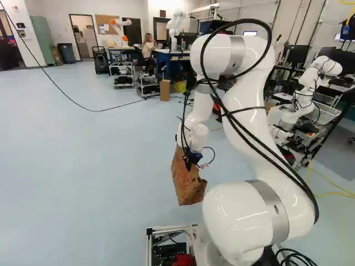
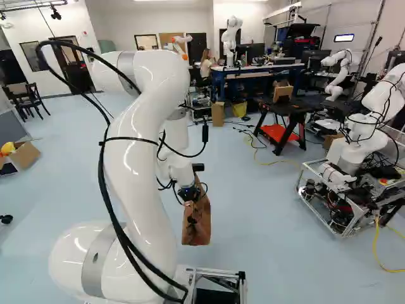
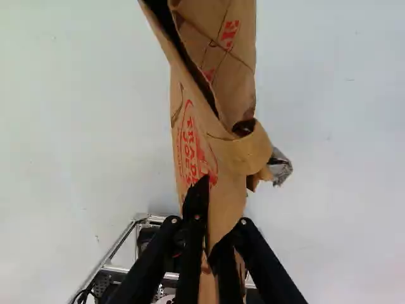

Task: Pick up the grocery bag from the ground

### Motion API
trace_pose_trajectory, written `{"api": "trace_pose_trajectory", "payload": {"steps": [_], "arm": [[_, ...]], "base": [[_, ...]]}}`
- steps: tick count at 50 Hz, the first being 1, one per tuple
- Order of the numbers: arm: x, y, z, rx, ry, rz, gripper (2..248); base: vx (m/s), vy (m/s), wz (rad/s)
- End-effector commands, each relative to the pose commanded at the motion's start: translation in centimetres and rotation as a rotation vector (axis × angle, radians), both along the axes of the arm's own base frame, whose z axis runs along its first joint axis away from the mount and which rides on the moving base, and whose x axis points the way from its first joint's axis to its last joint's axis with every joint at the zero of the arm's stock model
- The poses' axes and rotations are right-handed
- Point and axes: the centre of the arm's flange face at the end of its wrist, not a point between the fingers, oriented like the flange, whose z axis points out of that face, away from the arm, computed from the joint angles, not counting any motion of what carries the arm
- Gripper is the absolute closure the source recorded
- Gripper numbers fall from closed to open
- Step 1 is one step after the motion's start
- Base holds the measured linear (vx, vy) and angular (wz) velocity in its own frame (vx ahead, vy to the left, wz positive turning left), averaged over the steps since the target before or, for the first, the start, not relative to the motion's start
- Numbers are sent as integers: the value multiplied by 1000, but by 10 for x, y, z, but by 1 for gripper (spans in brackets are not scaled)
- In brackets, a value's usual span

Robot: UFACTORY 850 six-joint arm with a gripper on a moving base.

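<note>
Got the bag (image 1: 186,180) pinched in the nearly closed pincer (image 3: 212,231), hanging below it with long axis downward and seemingly off the floor (image 1: 100,166). Probably needs just a steady straight lift; can't tell contents beyond a silvery scrap (image 3: 280,167) showing at one side.

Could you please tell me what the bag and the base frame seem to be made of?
The bag looks like matte brown paper, going by its stiff creases and folds. The base frame seems to be smooth metal, perhaps aluminium, given its silvery, shiny bars.
</note>
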Motion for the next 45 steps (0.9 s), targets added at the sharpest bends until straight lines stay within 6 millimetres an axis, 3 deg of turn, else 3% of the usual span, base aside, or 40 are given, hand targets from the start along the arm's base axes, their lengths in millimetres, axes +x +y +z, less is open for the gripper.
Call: {"api": "trace_pose_trajectory", "payload": {"steps": [45], "arm": [[-20,0,64,0,-90,0,231]], "base": [[0,0,0]]}}
